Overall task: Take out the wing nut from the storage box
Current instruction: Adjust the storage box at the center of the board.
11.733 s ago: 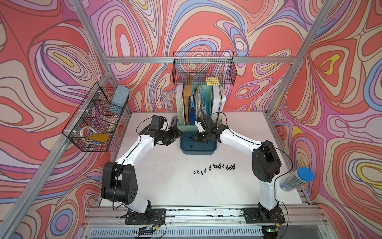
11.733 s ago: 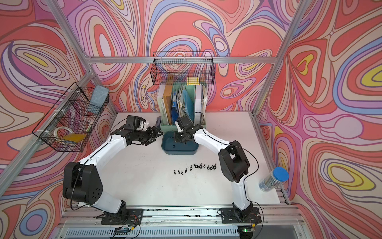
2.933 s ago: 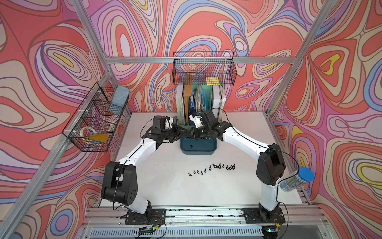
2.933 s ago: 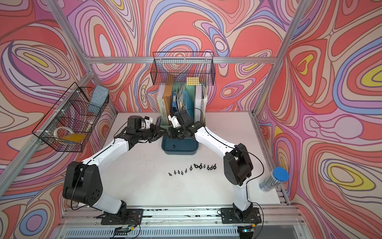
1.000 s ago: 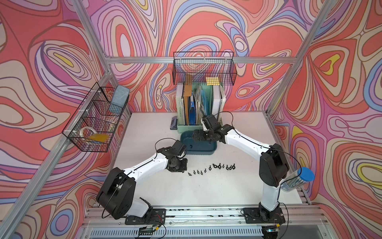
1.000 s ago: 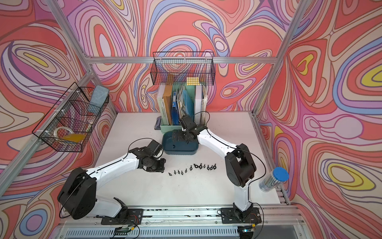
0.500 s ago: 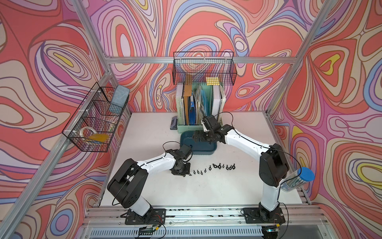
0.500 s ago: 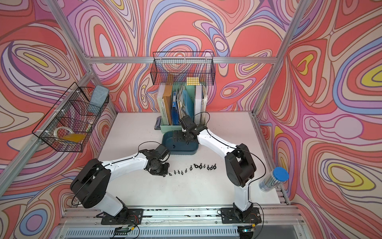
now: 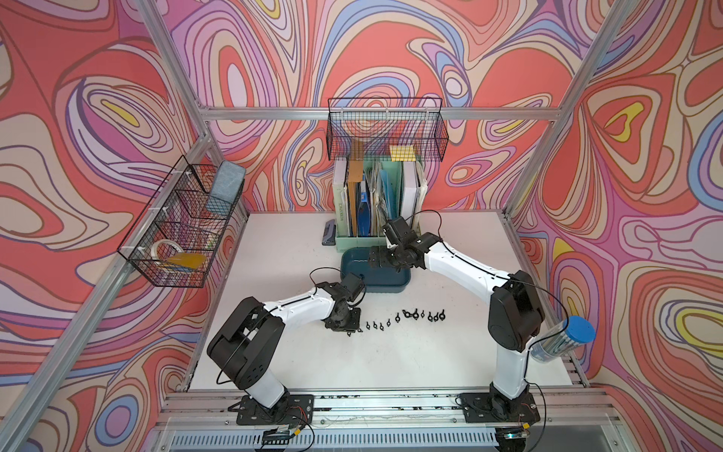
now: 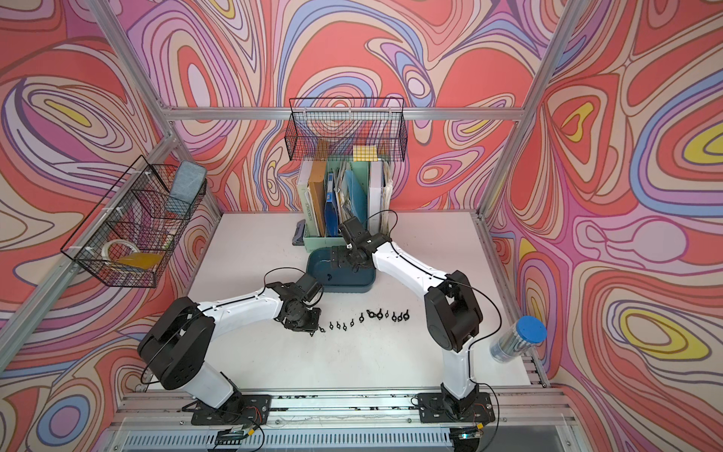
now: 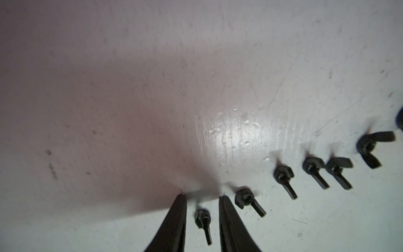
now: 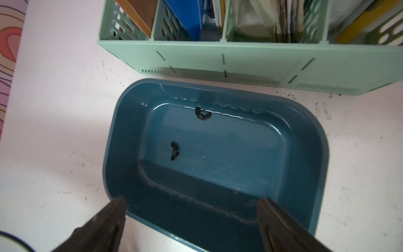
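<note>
The dark teal storage box (image 9: 385,290) (image 10: 344,290) stands in front of the file holder. Two black wing nuts (image 12: 202,114) (image 12: 175,150) lie on its floor. My right gripper (image 12: 192,199) (image 9: 375,258) hovers open over the box's near rim (image 12: 314,135), with nothing between its fingers. My left gripper (image 11: 202,196) (image 9: 349,332) is down at the table, at the left end of a row of several wing nuts (image 9: 409,314). Its fingers are parted, and one wing nut (image 11: 202,218) lies loose on the table between them.
A mint-green file holder (image 9: 375,207) with books stands right behind the box. Black wire baskets hang on the back wall (image 9: 385,133) and the left wall (image 9: 180,231). A blue-capped tube (image 9: 563,338) lies at the table's right edge, and a small dark item (image 9: 330,236) beside the holder.
My left gripper came down to the row's left end, set a wing nut down and parted its fingers. The right gripper stayed over the box.
</note>
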`<action>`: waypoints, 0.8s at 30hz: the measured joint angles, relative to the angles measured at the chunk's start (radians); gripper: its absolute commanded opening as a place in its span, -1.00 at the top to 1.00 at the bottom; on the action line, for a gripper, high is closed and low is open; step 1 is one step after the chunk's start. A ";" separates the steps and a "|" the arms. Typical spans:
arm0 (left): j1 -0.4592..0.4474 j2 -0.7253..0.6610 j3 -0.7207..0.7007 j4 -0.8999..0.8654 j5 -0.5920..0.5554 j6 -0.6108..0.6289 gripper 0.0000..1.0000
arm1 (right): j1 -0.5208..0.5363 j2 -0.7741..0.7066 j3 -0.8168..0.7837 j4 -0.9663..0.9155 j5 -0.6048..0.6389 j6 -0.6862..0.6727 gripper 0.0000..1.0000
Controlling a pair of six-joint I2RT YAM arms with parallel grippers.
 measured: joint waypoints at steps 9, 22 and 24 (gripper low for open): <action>0.075 -0.055 0.154 -0.089 -0.022 0.047 -0.71 | -0.095 0.018 0.042 -0.140 0.044 0.014 -0.24; 0.291 -0.135 0.328 -0.182 0.057 0.079 -0.98 | -0.157 0.137 0.047 -0.154 0.043 -0.024 0.33; 0.309 -0.135 0.340 -0.198 0.074 0.080 -0.97 | -0.157 0.170 0.049 -0.154 0.045 -0.024 0.33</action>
